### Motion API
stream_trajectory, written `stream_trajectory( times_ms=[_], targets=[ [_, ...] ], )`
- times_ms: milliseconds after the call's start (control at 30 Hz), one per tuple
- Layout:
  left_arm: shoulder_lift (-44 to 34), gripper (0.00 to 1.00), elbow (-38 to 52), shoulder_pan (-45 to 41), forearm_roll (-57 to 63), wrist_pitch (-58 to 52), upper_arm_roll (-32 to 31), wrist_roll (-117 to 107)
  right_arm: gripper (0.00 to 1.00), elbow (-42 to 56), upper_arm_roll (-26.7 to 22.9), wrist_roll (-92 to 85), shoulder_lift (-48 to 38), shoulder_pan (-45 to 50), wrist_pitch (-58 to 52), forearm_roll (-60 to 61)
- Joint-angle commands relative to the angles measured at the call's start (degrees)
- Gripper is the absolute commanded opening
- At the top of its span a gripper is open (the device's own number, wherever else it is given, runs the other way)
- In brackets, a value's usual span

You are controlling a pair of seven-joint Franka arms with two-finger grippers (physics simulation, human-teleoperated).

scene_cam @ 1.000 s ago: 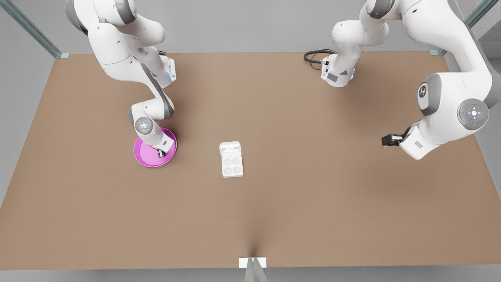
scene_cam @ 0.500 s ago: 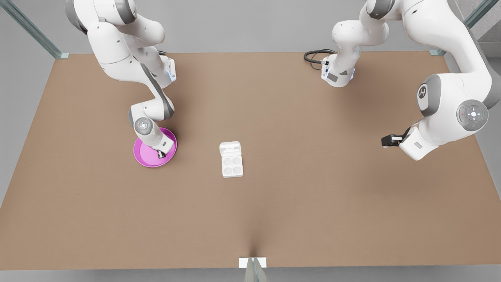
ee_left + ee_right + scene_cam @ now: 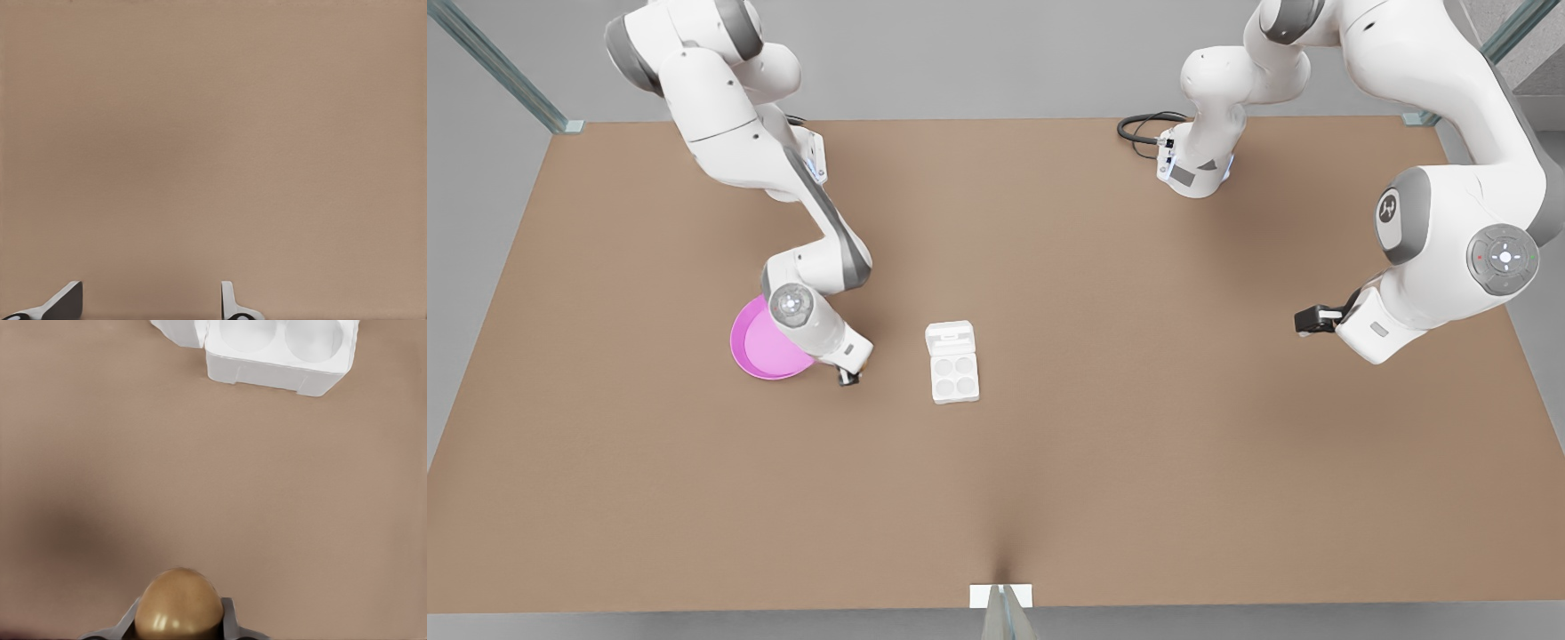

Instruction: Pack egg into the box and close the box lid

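Right wrist view, right tool clamping egg, box near

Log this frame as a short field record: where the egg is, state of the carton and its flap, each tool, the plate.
egg: tiny tan-brown oval egg held in the right tool, between plate and carton, above the table
box: small white four-cup egg carton, cups empty
lid: white hinged flap lying open
left tool: open, waiting over the brown table at the front view's right
plate: round pink plate, partly behind the right arm
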Motion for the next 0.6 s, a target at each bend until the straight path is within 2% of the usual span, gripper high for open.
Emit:
stream_trajectory(
  times_ms=[0,67,567],
  targets=[
    [-0.1,1.0,0.0,0.0,-0.1,0.1,0.0,0.0,0.58,4.1,0.0,13.0,2.8,2.6,1.9,5.3],
    [-0.1,1.0,0.0,0.0,-0.1,0.1,0.0,0.0,0.58,6.8,0.0,14.1,3.9,3.8,1.1,8.3],
    [0.0,1.0,-0.1,0.0,-0.1,0.1,0.0,0.0,0.58,22.1,0.5,27.2,15.1,9.3,1.0,8.7]
  ],
)
